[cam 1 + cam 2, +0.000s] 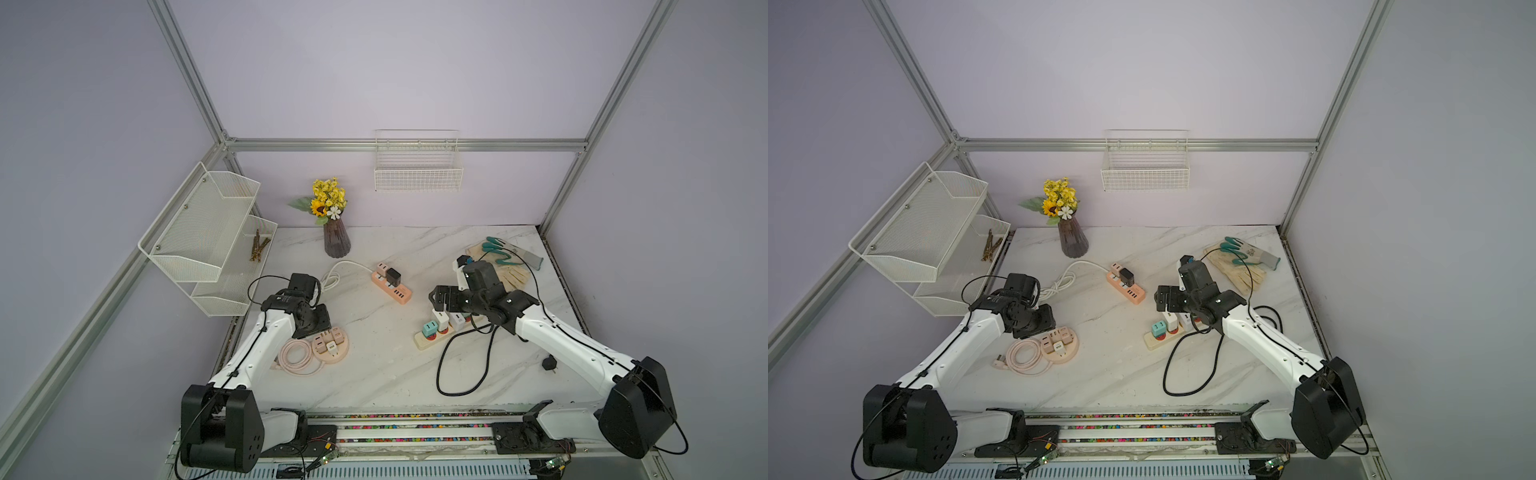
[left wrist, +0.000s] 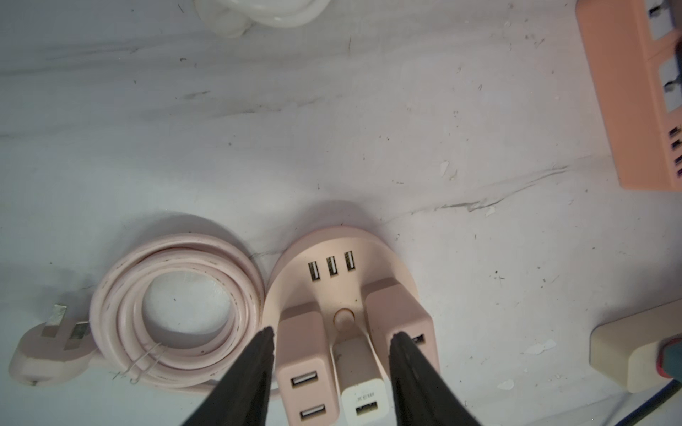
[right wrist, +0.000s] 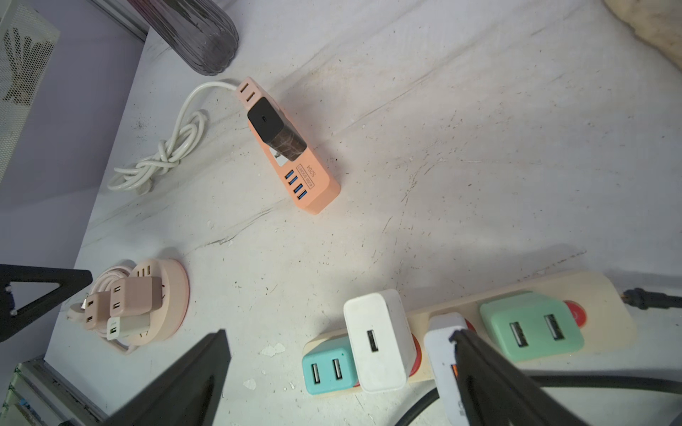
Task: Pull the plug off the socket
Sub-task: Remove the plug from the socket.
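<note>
Black fingers of left end effector (jaws apart) straddle pink plug and white plug.

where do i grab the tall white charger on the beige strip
Probably the upper body, from straight above, jaws across the beige strip: the white charger stands upright, and a teal adapter and a pale plug flank it along that strip.

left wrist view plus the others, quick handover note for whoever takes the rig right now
Left hand: open, fingers astride a square pink plug and a small white plug on the round pink socket; no grip seen.
Right hand: open above the cream power strip, over its white block plug.
Done: no pull visible; all three sockets hold plugs.
Left: grip and pull here, then the rest, including the black plug in the orange strip.
</note>
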Tool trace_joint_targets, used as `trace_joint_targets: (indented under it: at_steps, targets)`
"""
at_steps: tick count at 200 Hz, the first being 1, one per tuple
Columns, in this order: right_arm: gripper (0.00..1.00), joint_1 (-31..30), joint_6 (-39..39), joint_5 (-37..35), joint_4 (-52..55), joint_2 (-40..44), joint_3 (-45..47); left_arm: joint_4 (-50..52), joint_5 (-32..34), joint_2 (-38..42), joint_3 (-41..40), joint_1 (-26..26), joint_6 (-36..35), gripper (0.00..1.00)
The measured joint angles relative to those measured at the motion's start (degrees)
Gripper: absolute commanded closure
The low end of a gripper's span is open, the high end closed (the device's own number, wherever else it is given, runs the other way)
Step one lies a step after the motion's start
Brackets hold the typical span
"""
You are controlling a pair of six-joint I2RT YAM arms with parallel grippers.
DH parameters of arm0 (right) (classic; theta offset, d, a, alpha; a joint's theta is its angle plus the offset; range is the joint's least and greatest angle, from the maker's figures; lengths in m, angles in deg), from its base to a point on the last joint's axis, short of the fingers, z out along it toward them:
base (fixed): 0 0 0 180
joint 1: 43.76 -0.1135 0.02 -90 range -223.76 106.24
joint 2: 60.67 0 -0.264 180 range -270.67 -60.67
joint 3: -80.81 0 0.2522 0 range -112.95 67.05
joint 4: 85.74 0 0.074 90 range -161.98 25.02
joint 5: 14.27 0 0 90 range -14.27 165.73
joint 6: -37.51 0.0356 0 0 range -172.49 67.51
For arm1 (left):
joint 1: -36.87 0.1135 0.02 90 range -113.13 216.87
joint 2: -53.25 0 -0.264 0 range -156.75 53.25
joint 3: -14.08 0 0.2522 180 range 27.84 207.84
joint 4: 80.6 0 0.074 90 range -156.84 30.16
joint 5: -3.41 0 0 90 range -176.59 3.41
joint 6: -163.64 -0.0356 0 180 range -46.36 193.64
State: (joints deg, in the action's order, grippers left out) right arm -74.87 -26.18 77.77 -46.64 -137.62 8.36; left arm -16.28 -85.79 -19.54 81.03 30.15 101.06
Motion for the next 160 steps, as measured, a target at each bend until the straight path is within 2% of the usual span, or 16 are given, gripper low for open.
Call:
trace_joint_targets:
  at_steps: [44,108,160]
  targets:
    - [0.00,-2.32,-0.02,-1.36,-0.02,-1.49,0.00,1.81,4.37,-0.98,0.02,-6.64,2.78,0.53]
    - [0.00,-3.50,0.04,-3.23,-0.07,-1.99,0.15,4.63,11.30,-1.22,-0.07,-8.20,5.99,0.57]
    - [0.00,-3.96,0.04,-3.72,-0.42,-3.96,0.15,4.37,11.54,-2.23,-1.99,-8.37,7.63,0.60]
